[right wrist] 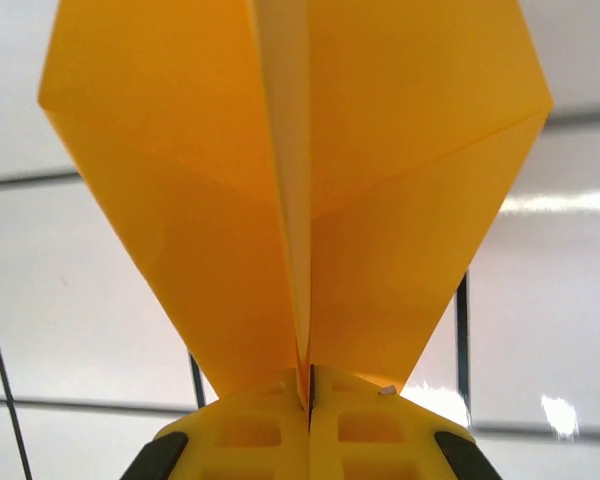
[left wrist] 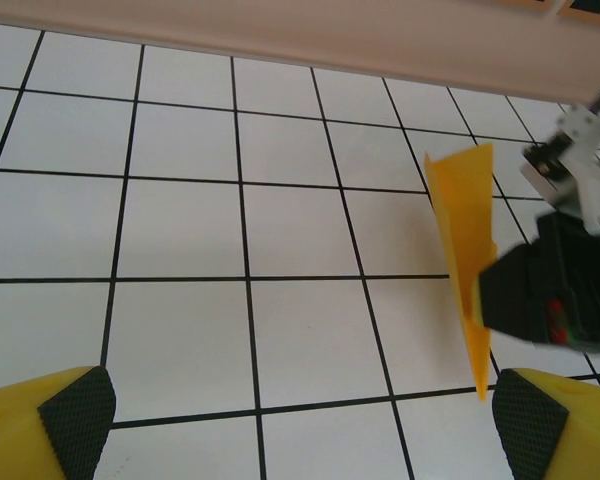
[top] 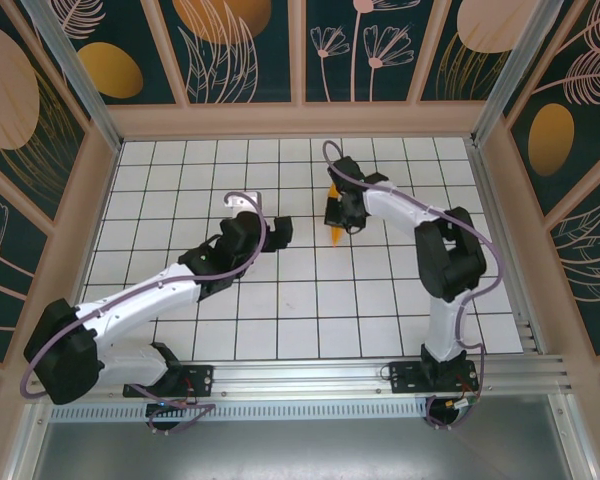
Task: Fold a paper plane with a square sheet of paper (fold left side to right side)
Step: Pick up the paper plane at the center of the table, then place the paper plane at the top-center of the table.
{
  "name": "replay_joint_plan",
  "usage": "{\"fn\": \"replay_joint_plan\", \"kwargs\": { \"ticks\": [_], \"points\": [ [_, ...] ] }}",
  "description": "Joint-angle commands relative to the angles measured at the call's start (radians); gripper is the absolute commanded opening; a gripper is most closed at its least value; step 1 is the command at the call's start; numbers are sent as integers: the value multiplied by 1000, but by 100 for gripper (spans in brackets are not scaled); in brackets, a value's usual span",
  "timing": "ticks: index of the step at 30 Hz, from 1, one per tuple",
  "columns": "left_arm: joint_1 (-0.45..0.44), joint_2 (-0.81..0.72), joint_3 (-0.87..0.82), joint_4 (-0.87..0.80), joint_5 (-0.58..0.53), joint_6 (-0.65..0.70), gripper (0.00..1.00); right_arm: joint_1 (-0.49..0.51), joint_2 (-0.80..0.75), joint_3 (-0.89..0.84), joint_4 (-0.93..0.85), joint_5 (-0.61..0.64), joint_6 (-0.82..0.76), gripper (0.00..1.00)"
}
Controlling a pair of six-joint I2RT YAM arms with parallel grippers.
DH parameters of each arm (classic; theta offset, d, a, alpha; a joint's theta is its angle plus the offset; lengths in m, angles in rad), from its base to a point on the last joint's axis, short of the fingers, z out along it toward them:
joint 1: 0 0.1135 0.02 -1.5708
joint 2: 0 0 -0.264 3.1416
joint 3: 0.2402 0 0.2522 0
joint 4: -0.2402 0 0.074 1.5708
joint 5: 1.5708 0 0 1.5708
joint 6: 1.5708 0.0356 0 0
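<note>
Right gripper (right wrist: 308,388) clenched the paper plane (right wrist: 280,200) by its centre crease, wings fanning beyond the fingertips. Left gripper (left wrist: 305,425) stood released, plane ahead of its fingers. Risk: narrow pinch could slip, folds springing open.

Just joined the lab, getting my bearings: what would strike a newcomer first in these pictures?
The bright orange-yellow paper plane, pinched in the shut right gripper over the middle of the white grid table. To its left, the left gripper hangs open, holding nothing.
</note>
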Motion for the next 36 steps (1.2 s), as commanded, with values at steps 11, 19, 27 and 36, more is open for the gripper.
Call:
{"fn": "replay_joint_plan", "kwargs": {
  "ticks": [11,19,27,36],
  "points": [
    [5,-159,-121,81,69,134,98,-24,315,454,-295,88,-183,3],
    [3,-166,-129,85,109,159,99,-27,354,462,-304,56,-179,4],
    [3,-147,-118,85,109,152,98,-27,356,474,-310,55,-171,14],
    [3,-136,-93,55,29,112,99,-24,271,487,-372,68,-159,32]
  ]
}}
